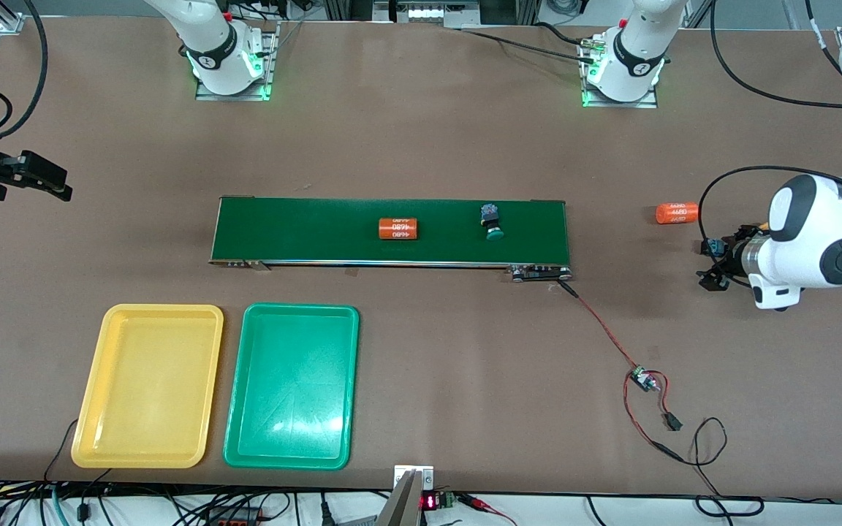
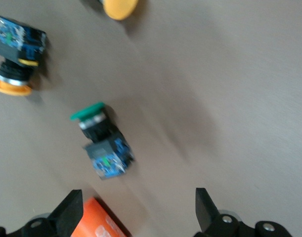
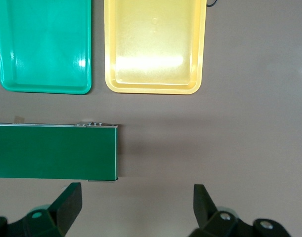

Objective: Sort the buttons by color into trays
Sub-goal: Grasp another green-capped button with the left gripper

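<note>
A green-capped button lies on the dark-green conveyor belt. The left wrist view shows another green-capped button, a yellow-orange-capped button and a second yellow-orange cap lying on the table. My left gripper hangs open over them at the left arm's end of the table, holding nothing. The yellow tray and green tray sit side by side, nearer to the front camera than the belt. My right gripper waits open over bare table at the right arm's end.
An orange cylinder with white print lies on the belt, beside the green-capped button. Another orange cylinder rests on the table by my left gripper. A red-and-black cable with a small board runs from the belt's end.
</note>
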